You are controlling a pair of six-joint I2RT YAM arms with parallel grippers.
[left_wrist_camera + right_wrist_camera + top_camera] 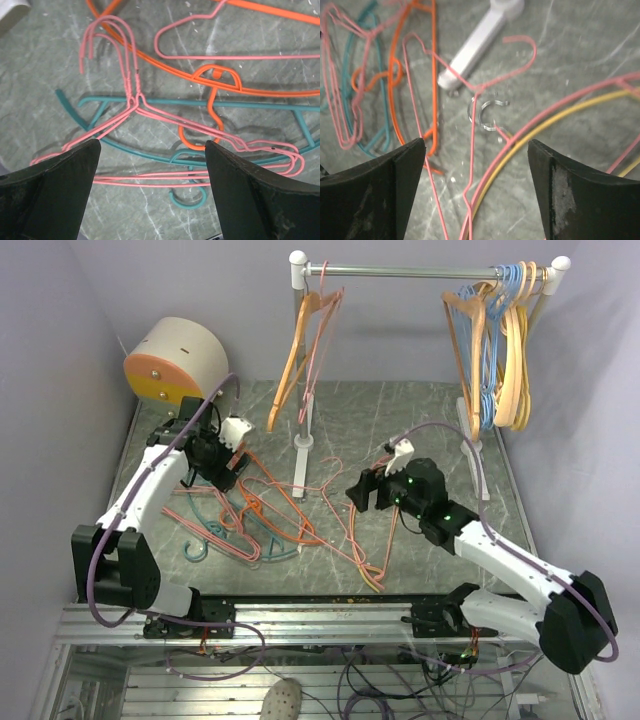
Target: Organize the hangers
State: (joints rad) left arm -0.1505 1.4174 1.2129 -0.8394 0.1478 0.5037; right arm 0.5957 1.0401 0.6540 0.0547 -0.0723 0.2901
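Note:
A tangle of thin hangers (265, 515) in pink, orange, teal and yellow lies on the table between the arms. Two hangers, a broader tan one (292, 360) and a pink one (318, 330), hang at the left end of the rack rod (420, 272). My left gripper (228, 472) is open and empty just above the pile. Its wrist view shows pink (134, 95), teal (260, 106) and orange (280, 12) hangers ahead of the gripper (152, 200). My right gripper (360, 490) (476, 200) is open and empty over a pink (530, 129) and a yellow hanger (501, 170).
A bunch of light-blue and pale tan hangers (500, 350) hangs at the rod's right end. The rack's white feet stand on the table (302, 455) (480, 40). A cream and orange drum (175, 360) sits at the back left. A small silver hook (487, 112) lies loose.

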